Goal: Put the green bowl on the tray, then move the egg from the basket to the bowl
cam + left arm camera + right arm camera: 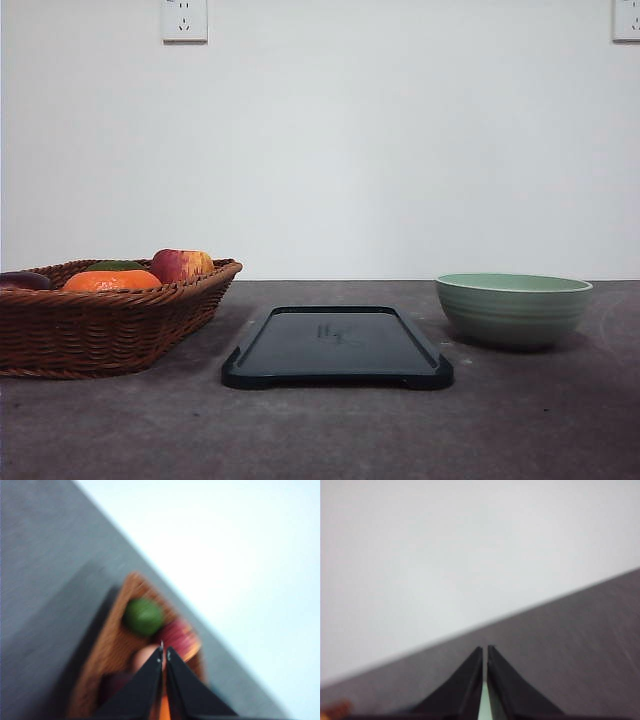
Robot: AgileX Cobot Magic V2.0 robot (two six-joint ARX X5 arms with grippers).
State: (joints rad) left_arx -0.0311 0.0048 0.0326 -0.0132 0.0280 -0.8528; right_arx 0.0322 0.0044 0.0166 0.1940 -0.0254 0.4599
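The pale green bowl (513, 308) stands on the table to the right of the dark tray (337, 346), apart from it. The tray is bare. At the left sits the brown wicker basket (100, 318). In the blurred left wrist view my left gripper (164, 652) is shut short of the basket (112, 655), pointing towards it, with nothing held. Its tips point towards a small reddish-brown rounded shape, the egg (144, 658). My right gripper (485, 650) is shut too, above the grey table, and a pale green sliver (484, 706) shows between its fingers.
The basket also holds an orange (111, 280), a red-yellow apple (181, 264), a green fruit (143, 616) and a dark maroon item (22, 281). A white wall rises close behind the table's far edge.
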